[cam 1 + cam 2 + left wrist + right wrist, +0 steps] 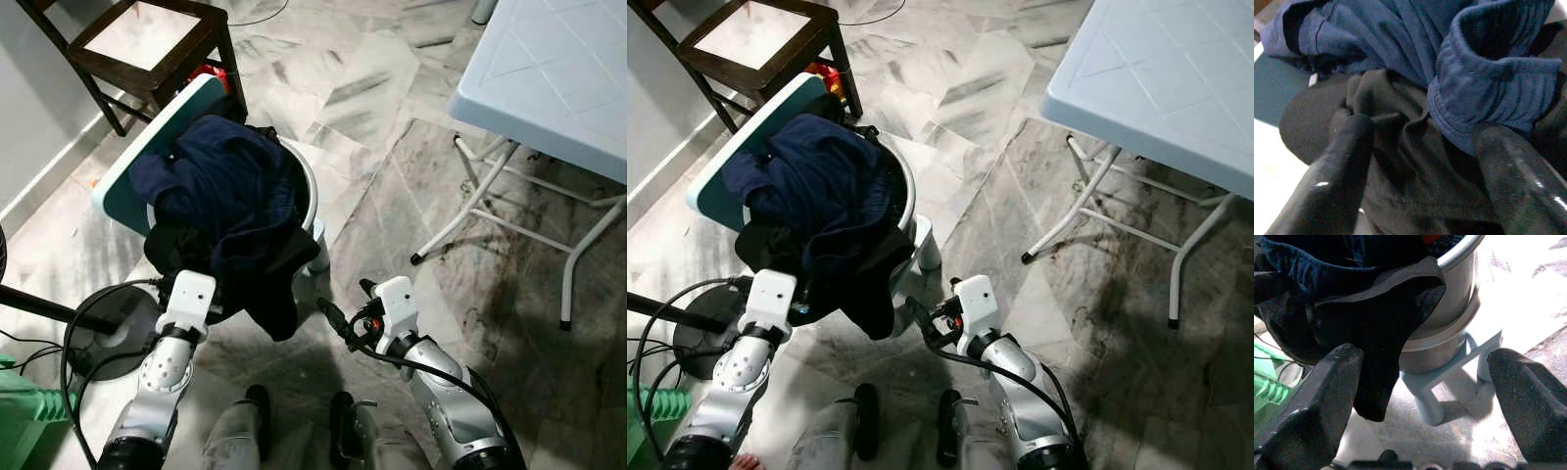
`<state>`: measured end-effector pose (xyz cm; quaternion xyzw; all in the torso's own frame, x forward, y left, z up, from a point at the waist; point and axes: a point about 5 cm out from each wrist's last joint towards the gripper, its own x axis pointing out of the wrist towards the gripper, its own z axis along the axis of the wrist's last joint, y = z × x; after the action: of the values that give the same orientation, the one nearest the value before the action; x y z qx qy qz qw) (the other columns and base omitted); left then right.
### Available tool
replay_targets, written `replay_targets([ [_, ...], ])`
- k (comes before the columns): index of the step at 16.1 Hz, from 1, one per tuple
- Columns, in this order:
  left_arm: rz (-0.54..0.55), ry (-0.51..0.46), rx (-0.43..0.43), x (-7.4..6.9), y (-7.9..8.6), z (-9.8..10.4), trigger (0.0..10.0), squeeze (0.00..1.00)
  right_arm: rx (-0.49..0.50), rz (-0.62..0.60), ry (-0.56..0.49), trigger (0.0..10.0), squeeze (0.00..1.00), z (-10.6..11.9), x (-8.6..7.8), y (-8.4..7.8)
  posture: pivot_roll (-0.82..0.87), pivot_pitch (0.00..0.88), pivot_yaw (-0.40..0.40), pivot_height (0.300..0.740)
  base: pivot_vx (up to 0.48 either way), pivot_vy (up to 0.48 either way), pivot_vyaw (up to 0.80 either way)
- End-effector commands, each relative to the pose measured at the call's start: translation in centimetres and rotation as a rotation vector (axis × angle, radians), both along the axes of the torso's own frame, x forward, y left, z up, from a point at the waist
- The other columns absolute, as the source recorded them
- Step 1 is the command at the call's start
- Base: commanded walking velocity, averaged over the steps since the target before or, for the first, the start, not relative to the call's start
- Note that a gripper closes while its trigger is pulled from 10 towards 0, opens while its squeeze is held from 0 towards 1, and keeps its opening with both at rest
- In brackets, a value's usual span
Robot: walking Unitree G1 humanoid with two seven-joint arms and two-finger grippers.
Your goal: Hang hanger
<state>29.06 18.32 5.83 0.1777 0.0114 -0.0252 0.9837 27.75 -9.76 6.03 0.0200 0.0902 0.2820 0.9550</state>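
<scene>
A navy garment [230, 186] lies heaped on a round grey basin [310, 191], and a black garment [269, 289] hangs over the basin's near rim. My left gripper [1425, 128] is open right at the pile, its fingers [1337, 161] either side of a fold of black cloth beneath a navy cuff [1488, 93]. My right gripper [348, 302] is open too, low and to the right of the basin, pointing at the hanging black cloth [1386, 333] and apart from it. I see no hanger.
The basin stands on a small light-blue stool [1430, 396], with a teal board [122, 191] leaning behind it. A dark wooden chair [147, 44] is at the back left, a white folding table [558, 78] to the right, and a black round stand base [108, 333] with cables to the left.
</scene>
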Motion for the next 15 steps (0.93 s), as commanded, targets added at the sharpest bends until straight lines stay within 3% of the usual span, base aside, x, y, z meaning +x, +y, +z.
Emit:
replay_targets([
  [1, -0.010, 0.032, 0.019, -0.5, -0.1, -0.9, 10.0, 1.00, 0.001, 0.007, 0.009, 10.0, 0.00, -0.3, -0.5, 0.2, 0.05, 0.308, 0.003, 0.740, 0.000, 0.000, 0.00],
  [3, -0.049, 0.039, 0.022, 0.1, -1.1, -1.0, 10.0, 0.00, 0.001, 0.002, 0.007, 10.0, 0.00, -0.2, -0.5, 0.2, 0.04, 0.307, 0.006, 0.740, 0.000, 0.000, 0.00],
  [7, -0.118, 0.032, 0.069, 0.1, -2.1, -0.9, 10.0, 0.00, -0.005, -0.018, 0.003, 10.0, 0.00, -0.2, -0.5, -0.5, 0.02, 0.304, 0.013, 0.740, 0.000, 0.000, 0.00],
  [12, -0.241, 0.116, 0.179, -2.5, -2.1, -3.2, 10.0, 0.00, -0.004, -0.030, 0.005, 10.0, 0.00, -0.3, -0.7, -0.5, 0.02, 0.301, 0.027, 0.740, 0.000, 0.000, 0.00],
  [15, -0.260, 0.061, 0.261, -2.7, -2.0, -2.7, 10.0, 0.00, -0.002, -0.033, 0.005, 10.0, 0.00, -0.3, -0.6, -0.4, 0.03, 0.304, 0.030, 0.740, 0.000, 0.000, 0.00],
])
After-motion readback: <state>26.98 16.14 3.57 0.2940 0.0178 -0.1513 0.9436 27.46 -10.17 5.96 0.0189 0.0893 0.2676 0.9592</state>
